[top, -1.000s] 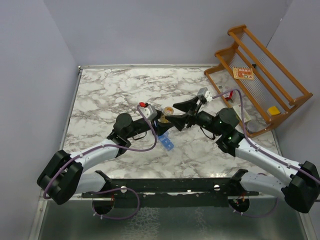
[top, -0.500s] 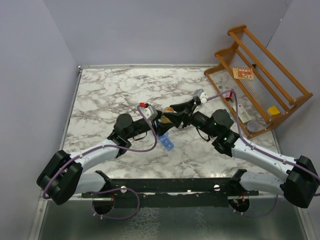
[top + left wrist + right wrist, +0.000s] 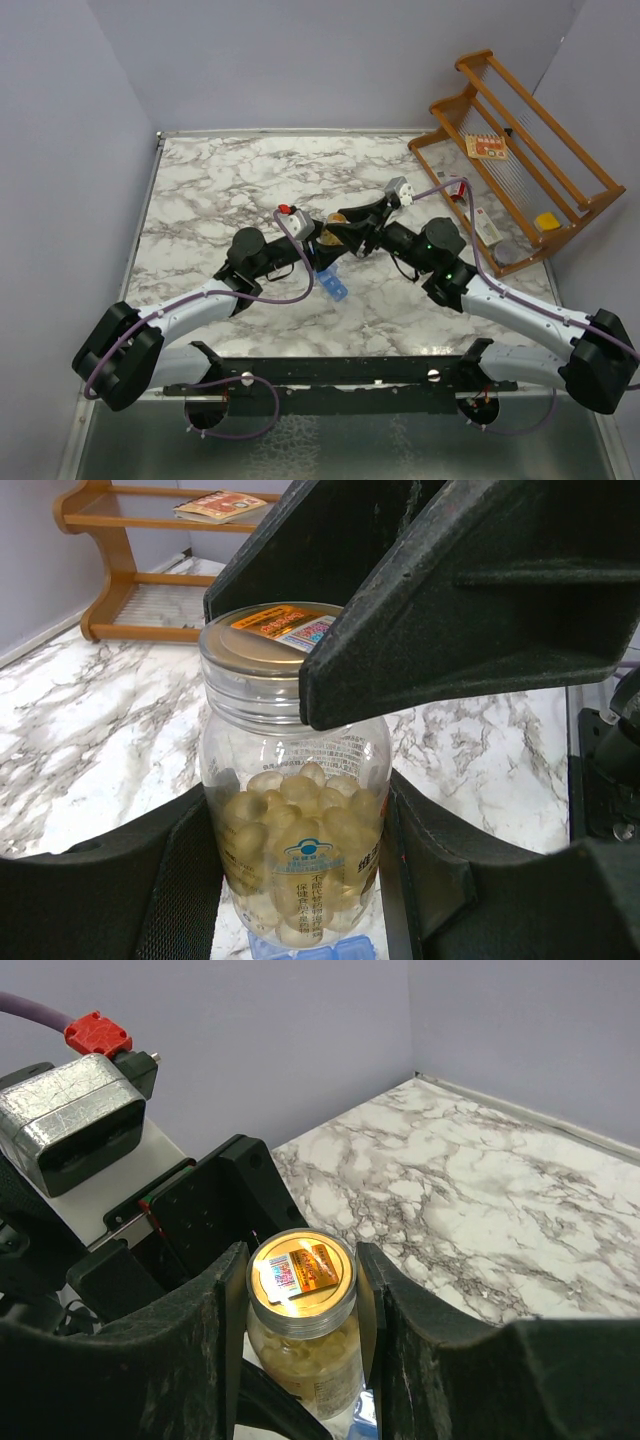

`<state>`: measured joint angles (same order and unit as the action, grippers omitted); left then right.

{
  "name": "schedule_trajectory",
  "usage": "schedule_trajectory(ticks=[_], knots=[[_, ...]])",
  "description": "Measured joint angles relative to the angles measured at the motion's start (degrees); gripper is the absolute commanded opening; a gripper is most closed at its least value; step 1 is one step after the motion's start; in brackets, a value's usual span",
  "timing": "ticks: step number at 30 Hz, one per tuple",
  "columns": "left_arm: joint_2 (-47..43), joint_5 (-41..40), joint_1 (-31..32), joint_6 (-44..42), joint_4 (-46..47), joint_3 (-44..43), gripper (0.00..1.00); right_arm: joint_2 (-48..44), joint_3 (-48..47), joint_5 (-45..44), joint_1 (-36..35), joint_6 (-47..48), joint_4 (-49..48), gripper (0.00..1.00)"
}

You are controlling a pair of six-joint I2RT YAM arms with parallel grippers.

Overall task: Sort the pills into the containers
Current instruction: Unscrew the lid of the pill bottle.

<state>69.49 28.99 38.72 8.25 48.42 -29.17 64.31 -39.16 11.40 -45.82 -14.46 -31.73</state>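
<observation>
left hand [image 3: 300, 880] grasping pill bottle [image 3: 295, 780] body, right hand [image 3: 300, 1295] seemingly clamped on its lid [image 3: 262, 640], containers [image 3: 336, 287] beneath

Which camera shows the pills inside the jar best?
The left wrist view: the pills show close up through the clear jar. The right wrist view looks down on the lid, with few pills visible. The top external view shows only a tiny speck.

Blue containers [image 3: 336, 287] flat; pale pills [image 3: 300, 815] bottled
</observation>
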Motion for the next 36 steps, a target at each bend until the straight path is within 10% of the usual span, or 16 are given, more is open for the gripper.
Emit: schedule_trajectory(ticks=[25, 36], knots=[[-0.28, -0.96, 0.42, -0.26, -0.07, 0.0, 0.0, 0.79, -1.77, 0.0, -0.24, 0.17, 1.53, 0.57], [-0.28, -0.92, 0.7, -0.31, -0.07, -0.02, 0.0, 0.76, -1.77, 0.0, -0.35, 0.42, 1.73, 0.49]])
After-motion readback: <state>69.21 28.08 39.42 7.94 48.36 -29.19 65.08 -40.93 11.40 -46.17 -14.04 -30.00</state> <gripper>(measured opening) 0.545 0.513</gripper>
